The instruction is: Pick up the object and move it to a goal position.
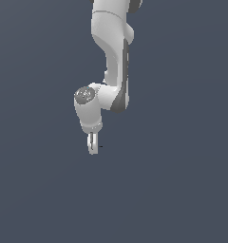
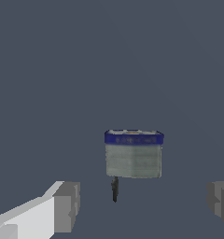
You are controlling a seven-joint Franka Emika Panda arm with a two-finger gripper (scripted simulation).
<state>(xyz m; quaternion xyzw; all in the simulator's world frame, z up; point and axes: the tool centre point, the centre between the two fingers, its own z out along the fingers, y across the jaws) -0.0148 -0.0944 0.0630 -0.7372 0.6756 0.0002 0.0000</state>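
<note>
Approaching the object (image 2: 133, 153) with the end effector (image 2: 144, 203) open and empty, fingers straddling it; next, descend further and close.

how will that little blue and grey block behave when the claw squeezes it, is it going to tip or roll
The block looks boxy with flat grey sides, so it probably won't roll and should grip squarely. It seems rigid, not floppy. It is tiny next to the claw, whose fingers stand wide apart, so it is likely light and could be nudged by an off-centre close.
</note>
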